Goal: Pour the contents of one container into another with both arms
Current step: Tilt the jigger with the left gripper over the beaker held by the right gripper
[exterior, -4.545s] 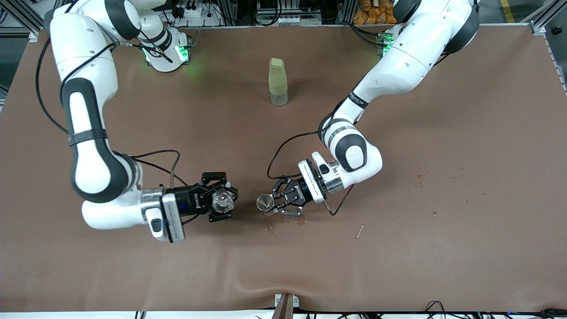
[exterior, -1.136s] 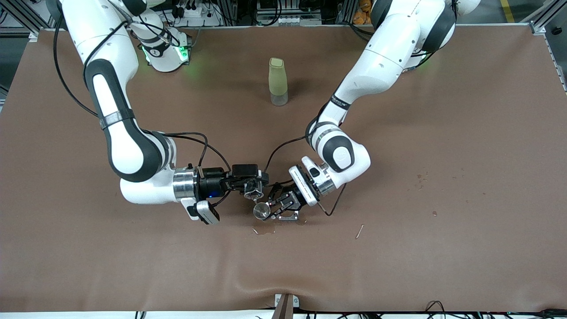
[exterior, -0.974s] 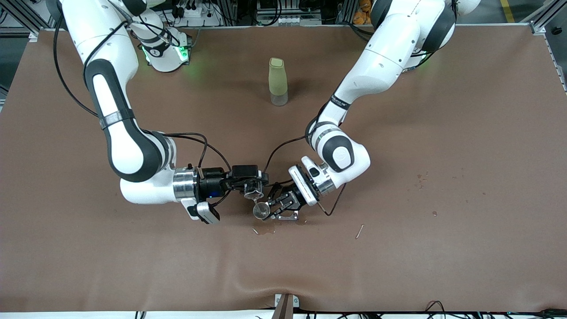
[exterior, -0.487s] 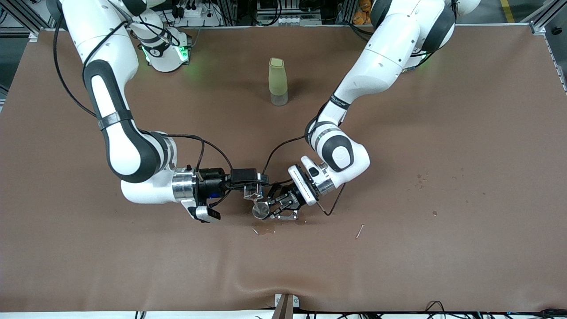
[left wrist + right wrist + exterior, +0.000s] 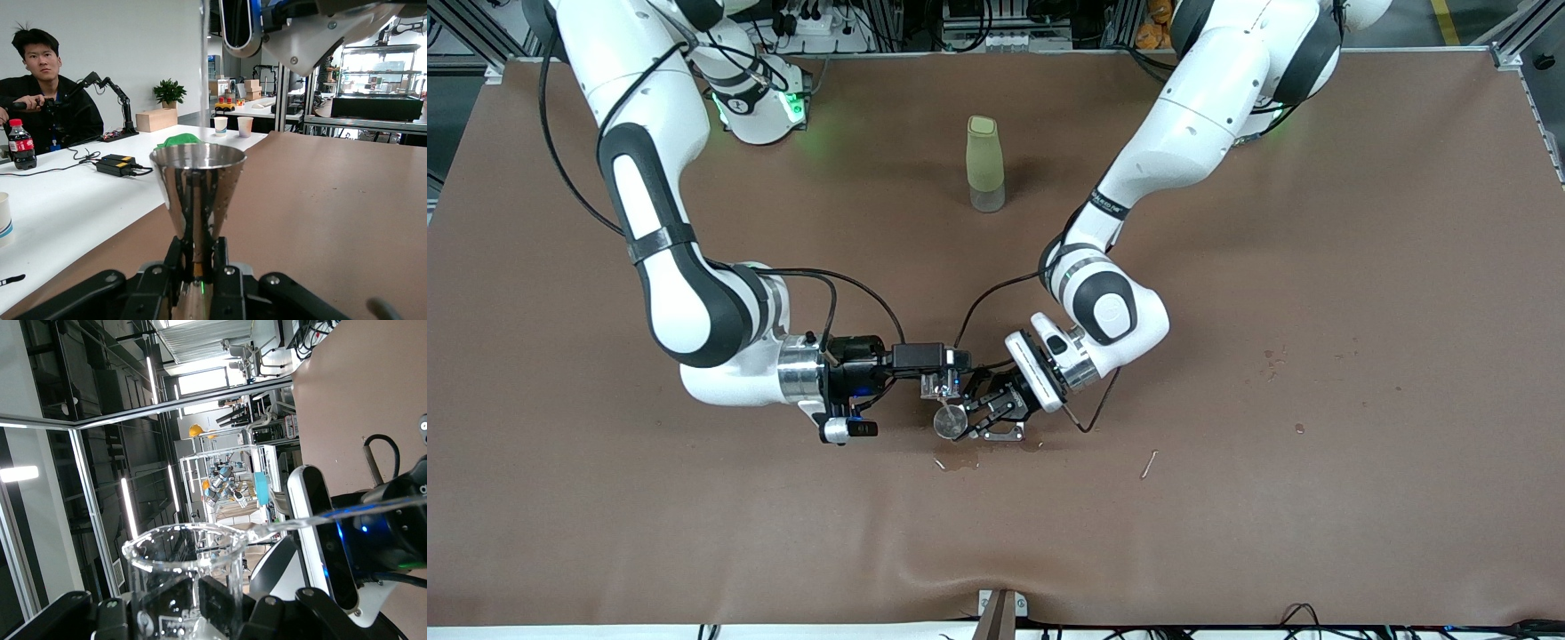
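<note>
The right gripper (image 5: 932, 384) is closed on a clear glass beaker (image 5: 190, 577), tipped on its side, lip directly above the steel jigger (image 5: 198, 193). The left gripper (image 5: 980, 411) is clamped on the upright jigger's narrow waist, over the table (image 5: 1316, 267).

table cover (image 5: 1316, 267): plain brown, few dark spots
arms (image 5: 667, 284): white, black and grey joint bands
measuring cup (image 5: 198, 193): shiny silver
beaker (image 5: 190, 577): clear glass
bottle (image 5: 984, 164): pale olive green, clear base
</note>
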Available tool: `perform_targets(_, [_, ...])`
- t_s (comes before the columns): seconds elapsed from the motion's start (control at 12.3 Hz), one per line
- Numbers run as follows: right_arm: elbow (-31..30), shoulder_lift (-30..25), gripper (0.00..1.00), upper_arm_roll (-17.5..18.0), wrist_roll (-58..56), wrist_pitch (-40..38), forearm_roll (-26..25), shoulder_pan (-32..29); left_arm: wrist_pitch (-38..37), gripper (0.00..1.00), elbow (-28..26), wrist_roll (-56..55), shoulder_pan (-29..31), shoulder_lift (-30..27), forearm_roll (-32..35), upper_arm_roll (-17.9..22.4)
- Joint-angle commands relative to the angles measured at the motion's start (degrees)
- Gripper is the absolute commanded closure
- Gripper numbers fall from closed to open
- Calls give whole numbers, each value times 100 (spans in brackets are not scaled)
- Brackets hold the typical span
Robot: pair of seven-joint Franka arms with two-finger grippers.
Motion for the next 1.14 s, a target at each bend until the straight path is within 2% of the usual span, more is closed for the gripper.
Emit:
perform_targets(0.0, [-108,-71,100,-22,275,4,182,40,92,100,114,94,-43,18,-220,30])
perform_targets(0.08, [-108,-62,100,-22,293,4,200,40,92,100,114,94,-43,18,-220,30])
perform_targets(0.24, [-230,-45,100,-30,276,-75,637,75,92,100,114,94,-43,18,-220,30])
perform_targets(0.49, [-231,-45,100,-30,302,-84,710,93,92,100,105,94,-34,18,-211,30])
perform_targets(0.81, [-143,-54,100,-92,-76,-84,587,-21,83,100,88,94,-17,1,-211,38])
perform_targets(1.06, [-64,-54,100,-136,-724,-84,69,-345,31,100,0,50,114,-70,-211,21])
